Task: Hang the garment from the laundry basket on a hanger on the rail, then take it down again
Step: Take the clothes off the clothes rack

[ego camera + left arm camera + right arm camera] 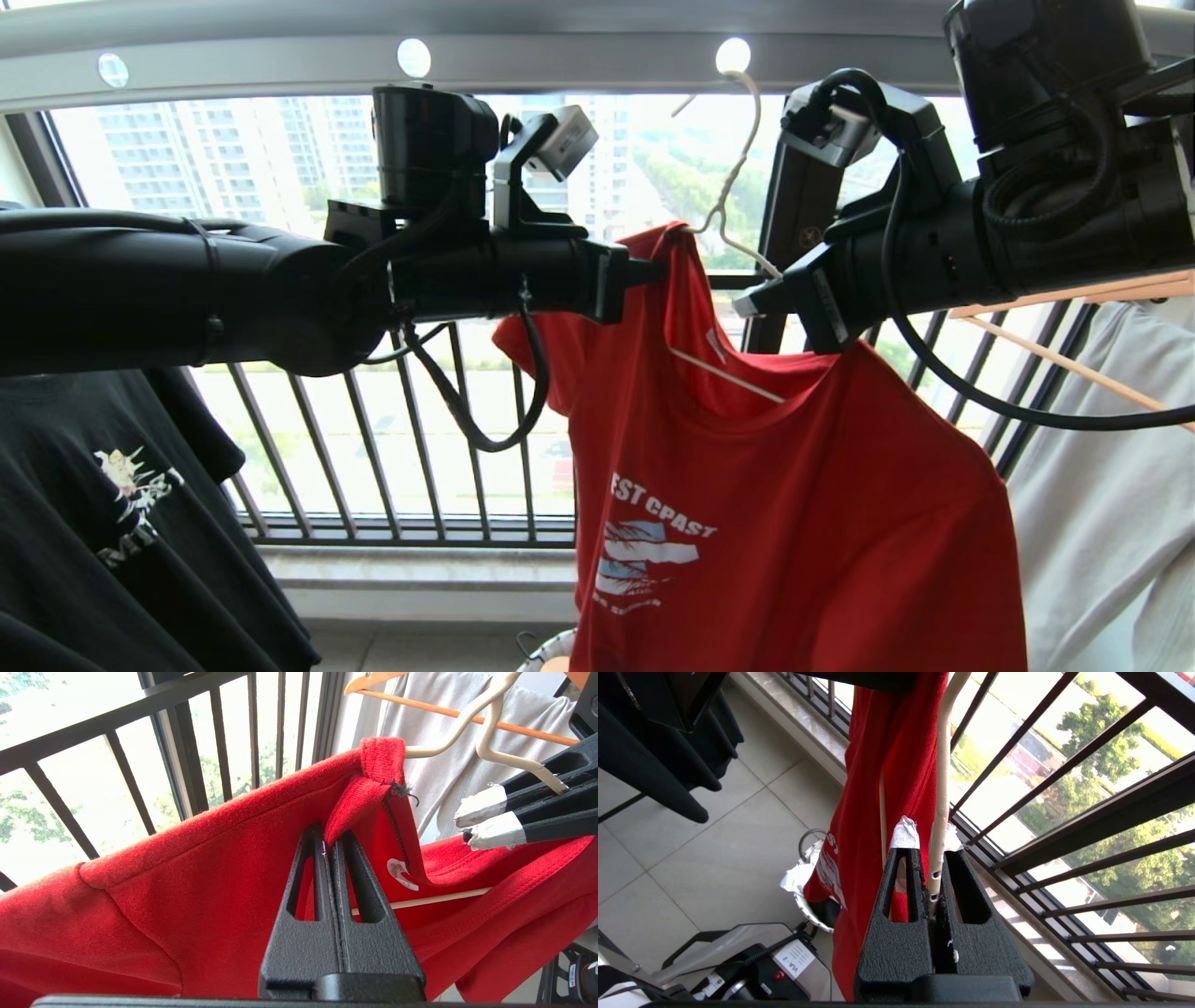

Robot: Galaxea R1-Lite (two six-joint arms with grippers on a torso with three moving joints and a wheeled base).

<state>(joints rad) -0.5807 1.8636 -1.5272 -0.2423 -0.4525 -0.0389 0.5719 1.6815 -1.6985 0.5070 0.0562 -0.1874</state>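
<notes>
The left tool (332, 842) is pressed fully together, pinching a fold of the red shirt's (794, 523) collar between its tips. The right tool (930, 847) is likewise closed to a narrow slit, clamped on the sloping arm of the thin off-white hanger (738, 177), whose wire runs between the taped tips. The two tools face each other, the hanger's twisted neck between them. Above them the hanger's hook sits in a round hole of the grey rail (579, 61). The shirt hangs below both tools with its long axis vertical, collar up, hem down, chest lettering towards the robot. Far beneath the right tool, partly hidden by the shirt, the basket (810, 896) stands on the floor.
</notes>
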